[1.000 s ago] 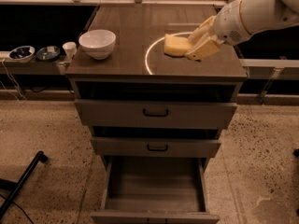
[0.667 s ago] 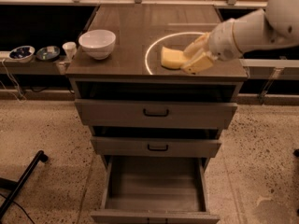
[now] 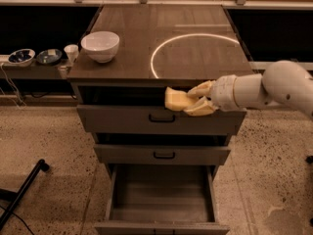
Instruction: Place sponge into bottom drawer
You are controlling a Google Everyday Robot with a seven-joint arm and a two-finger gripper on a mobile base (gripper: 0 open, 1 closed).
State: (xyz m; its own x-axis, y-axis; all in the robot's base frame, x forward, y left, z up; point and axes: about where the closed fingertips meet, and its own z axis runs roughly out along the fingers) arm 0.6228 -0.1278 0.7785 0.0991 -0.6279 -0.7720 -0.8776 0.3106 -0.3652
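My gripper reaches in from the right on a white arm and is shut on the pale yellow sponge. It holds the sponge in the air in front of the cabinet, level with the top drawer's front. The bottom drawer is pulled open far below it, and its plain box interior shows nothing inside.
A white bowl stands on the cabinet top at the left, beside a bright ring of light. The top drawer and middle drawer stand slightly out. Small bowls and a cup sit on a ledge at left. A dark stand leg lies on the floor.
My gripper has carried the sponge off the cabinet top, forward over the front edge and down to the level of the top drawer.
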